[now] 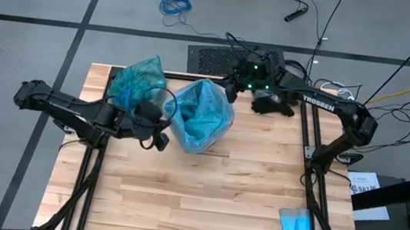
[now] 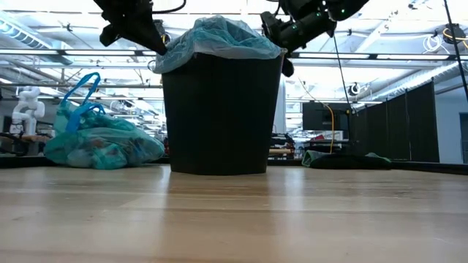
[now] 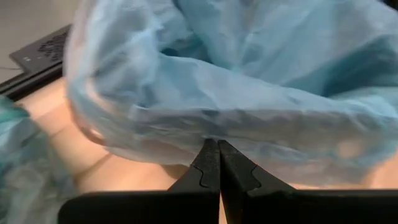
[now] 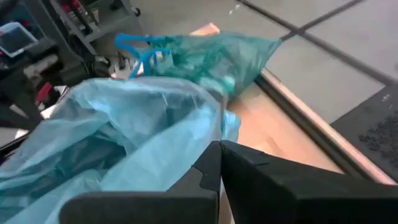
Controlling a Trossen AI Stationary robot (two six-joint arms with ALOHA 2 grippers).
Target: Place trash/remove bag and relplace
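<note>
From above: sky-blue bag (image 1: 201, 114) lining the bin near the desk's (image 1: 202, 208) far edge; tied teal bag (image 1: 138, 80) lying at the far left corner. Low across the desk: black bin (image 2: 221, 113) upright, liner draped over its rim. Left wrist: left pincer (image 3: 218, 163) closed at the liner's edge. Right wrist: right pincer (image 4: 220, 163) closed beside it.
</note>
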